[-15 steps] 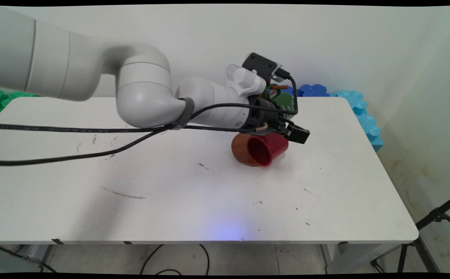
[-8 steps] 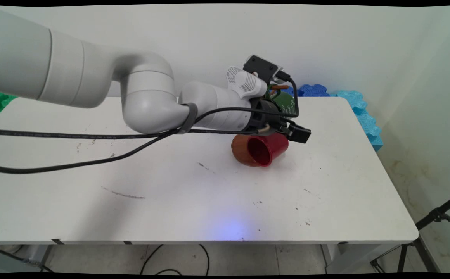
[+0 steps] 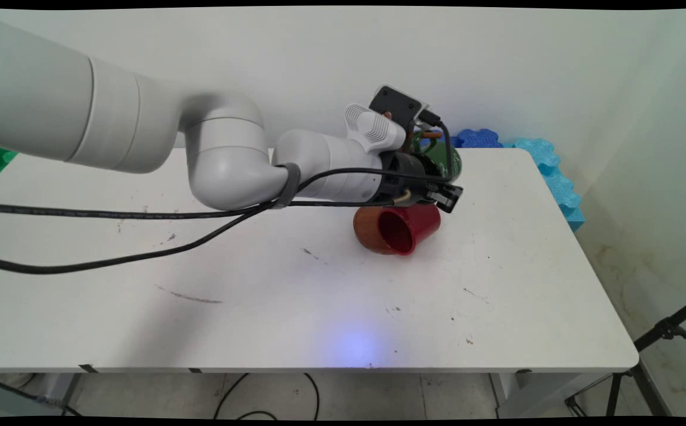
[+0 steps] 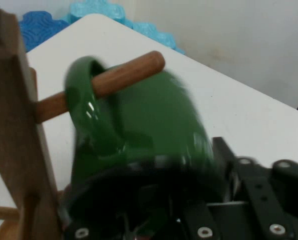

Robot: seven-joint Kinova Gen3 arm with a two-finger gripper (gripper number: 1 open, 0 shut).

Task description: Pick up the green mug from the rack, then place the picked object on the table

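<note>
Lay stretched low across the white table (image 3: 260,307) from the left, black two-finger gripper (image 3: 445,195) pressed up close against a glossy dark green ceramic mug (image 4: 153,125) near the far edge. Could not tell whether open or closed: too much of the tool hidden behind the mug's body in the hand view, and behind the wrist in the main view.

Hung by its looped handle over a round light-brown wooden peg (image 4: 124,75), that mug, with the peg passing through the loop and its rounded end sticking out past it. Jutted from a flat dark wooden upright post (image 4: 14,125) at the hand view's left edge, the peg, tilted slightly upward. Faced the hand camera with its open mouth, the mug, rim right at the black linkage.

Just below the gripper in the main view, hung tilted on the wooden rack a red mug, mouth toward the near edge, the rack's round orange-brown base (image 3: 366,228) directly to its left. Trailed leftward off the wrist, two black cables (image 3: 112,210). Beyond the table's far right corner, sat dark blue foam tiles (image 3: 479,137) and light blue foam tiles (image 3: 556,177).
</note>
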